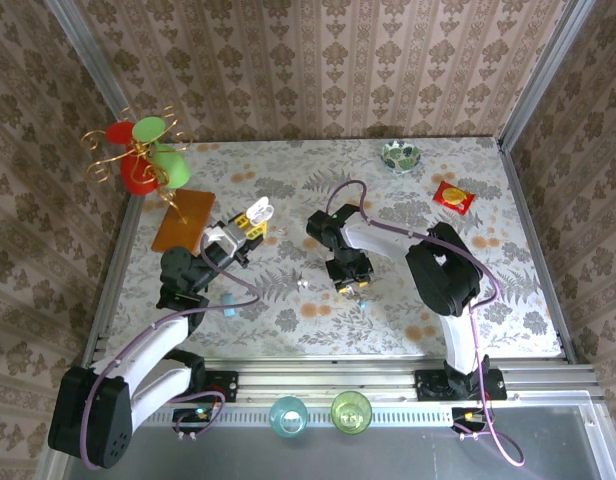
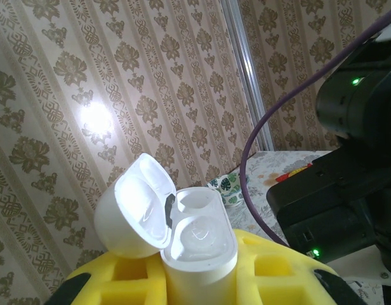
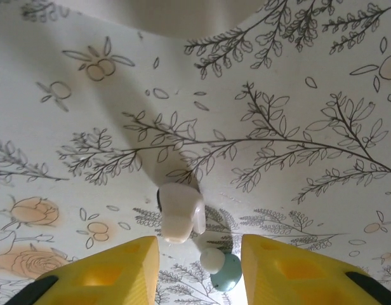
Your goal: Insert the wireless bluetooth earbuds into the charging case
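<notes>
White charging case [image 2: 197,244] open, in left tool [image 2: 198,283]

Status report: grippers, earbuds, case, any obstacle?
Left gripper shut on the charging case, lid open, wells empty. Right gripper open, a white earbud in line with the gap. Small white-and-teal piece beside it, inside the gap.

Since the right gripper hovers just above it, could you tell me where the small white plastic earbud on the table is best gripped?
Pinch the small white plastic earbud across its rounded body, descending from straight above: it lies flat on the floral table, between the open jaws of the right gripper.
</notes>
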`<control>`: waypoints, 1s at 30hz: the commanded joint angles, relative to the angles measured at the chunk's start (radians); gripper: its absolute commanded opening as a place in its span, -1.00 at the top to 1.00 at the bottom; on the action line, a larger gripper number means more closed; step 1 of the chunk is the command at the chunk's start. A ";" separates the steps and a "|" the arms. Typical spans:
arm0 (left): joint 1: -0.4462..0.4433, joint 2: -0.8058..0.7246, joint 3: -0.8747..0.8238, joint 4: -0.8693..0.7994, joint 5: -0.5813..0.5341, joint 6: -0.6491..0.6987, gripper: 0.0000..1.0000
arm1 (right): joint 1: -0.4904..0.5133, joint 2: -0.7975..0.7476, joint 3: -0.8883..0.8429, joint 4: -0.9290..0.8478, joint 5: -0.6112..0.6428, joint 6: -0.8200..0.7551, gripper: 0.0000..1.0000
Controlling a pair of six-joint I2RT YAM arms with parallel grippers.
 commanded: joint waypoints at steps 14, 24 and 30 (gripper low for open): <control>-0.010 0.005 -0.001 0.013 0.023 0.033 1.00 | -0.037 0.092 0.066 -0.034 -0.110 -0.035 0.32; -0.015 0.003 -0.011 0.020 0.024 0.037 1.00 | -0.047 0.115 0.023 -0.002 -0.078 -0.037 0.43; -0.017 0.003 -0.010 0.023 0.025 0.037 1.00 | -0.048 0.128 0.011 0.005 -0.056 -0.036 0.45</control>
